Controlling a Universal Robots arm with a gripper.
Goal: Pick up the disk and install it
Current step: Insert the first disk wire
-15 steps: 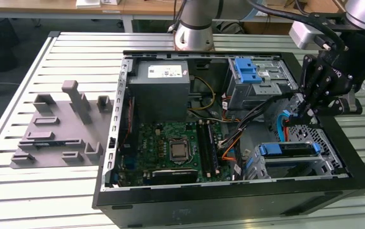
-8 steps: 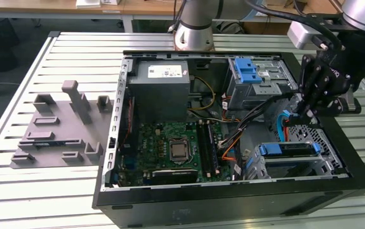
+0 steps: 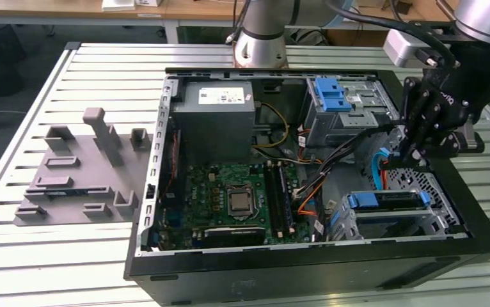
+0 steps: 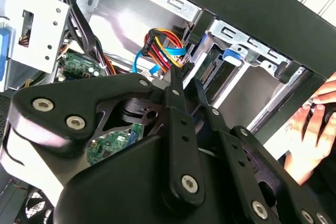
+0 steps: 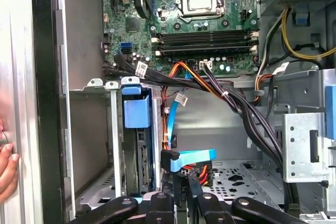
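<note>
The disk (image 3: 387,201) sits upright in the metal drive cage (image 3: 437,192) at the near right corner of the open computer case, its blue carrier tab on top. In the first wrist view the disk (image 5: 140,156) stands in the cage slot under the blue tab, and in the second wrist view its connector edge (image 4: 210,69) shows inside the cage. My gripper (image 3: 408,162) hangs just above and behind the cage, apart from the disk. Its fingers look slightly open with nothing between them in both wrist views, gripper (image 5: 181,201) and gripper (image 4: 187,81).
Loose orange, blue and black cables (image 3: 373,167) run beside the cage under the gripper. A blue ridged clip (image 3: 331,96) lies on the far drive bay. Motherboard (image 3: 237,198) and grey power supply (image 3: 217,115) fill the case. A person's hand (image 4: 314,127) rests outside the case wall. A grey fixture (image 3: 79,173) lies on the exterior view's left.
</note>
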